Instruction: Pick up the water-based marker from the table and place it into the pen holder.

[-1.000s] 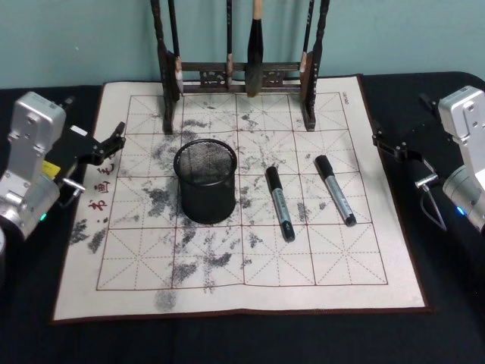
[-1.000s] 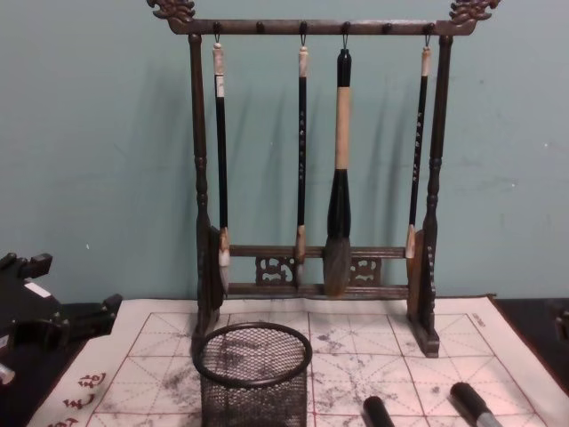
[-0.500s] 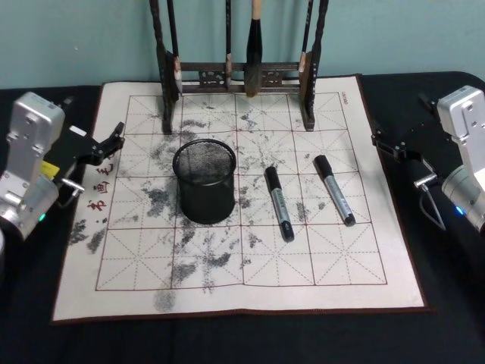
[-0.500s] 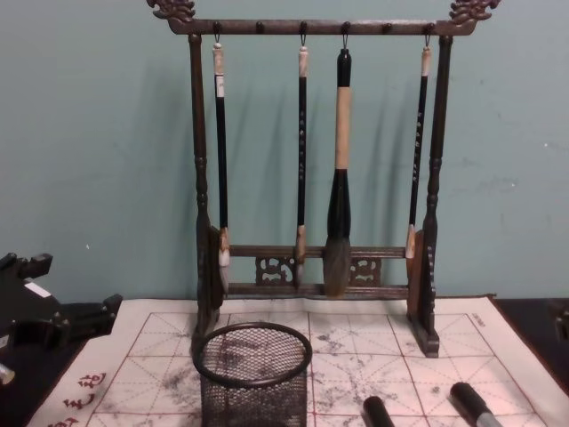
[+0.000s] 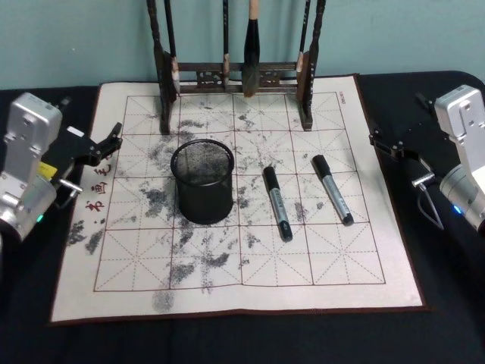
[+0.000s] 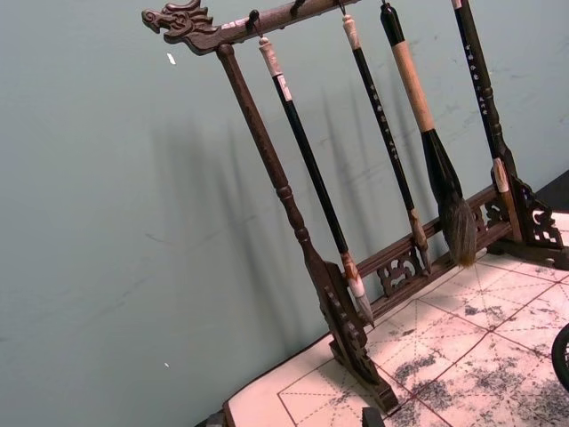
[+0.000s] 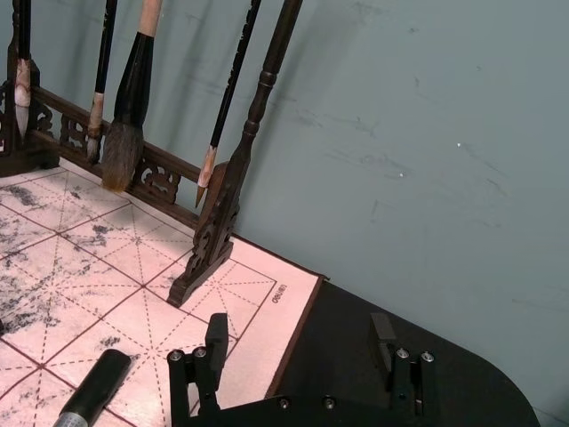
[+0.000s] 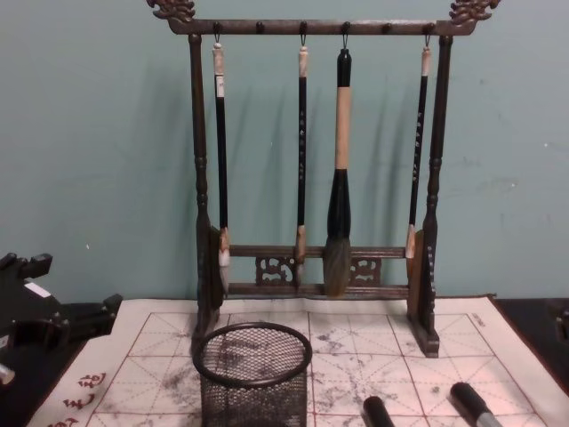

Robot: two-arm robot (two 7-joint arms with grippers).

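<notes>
While the left claw (image 5: 106, 142) and right claw (image 5: 388, 144) hang spread, we risk a mix-up.
The left marker (image 5: 276, 203) and right marker (image 5: 333, 189) look alike; a careless drop could topple the cup (image 5: 203, 199).

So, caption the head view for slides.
Two markers lie beside the pen holder; left gripper and right gripper flank the mat.

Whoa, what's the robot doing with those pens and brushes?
It hasn't grabbed anything yet. A black marker and a second marker lie on the inky mat, to the right of the mesh pen holder, which looks empty. The left gripper and right gripper hover open at the mat's sides. The brushes hang on the wooden rack behind.
</notes>
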